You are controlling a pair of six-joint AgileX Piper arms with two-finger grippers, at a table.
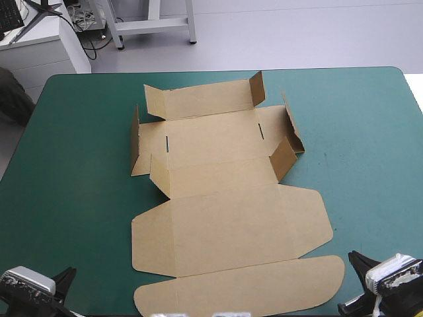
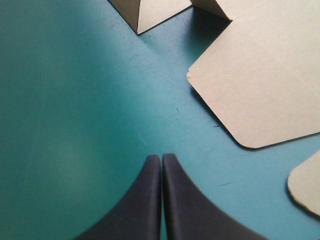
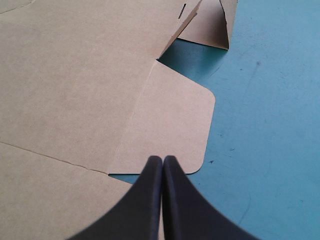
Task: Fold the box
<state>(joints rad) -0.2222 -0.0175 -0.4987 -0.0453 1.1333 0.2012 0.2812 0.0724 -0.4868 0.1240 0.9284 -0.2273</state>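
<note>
black curved fingers (image 2: 145,200) of the left gripper (image 2: 161,157) pressed together into one pointed arch, nothing between them, tips over bare teal-green cover of the worktop (image 1: 79,198). close to the near left corner of the worktop, with a rounded corner of board ahead and off to one side, clearly apart from the tips.

same on the right gripper (image 3: 162,158): fingers shut tip to tip, holding nothing. tips seen against the edge of a small rounded side flap (image 3: 175,125); cannot tell whether touching it or just above.

brown box (image 1: 225,152) of cut board spread across the middle of the worktop, mostly flat. far half partly raised: side walls and corner tabs standing tilted around the base panel, two short slots (image 1: 168,143) cut into that panel. near half lying flat: wide lid panel (image 1: 231,228) with angled corners, then a long tuck flap (image 1: 244,287) with rounded ends nearest the robot, reaching almost to the near edge between the two grippers.

no print, label or brand mark readable anywhere on the board; plain brown surface with crease lines only.
</note>
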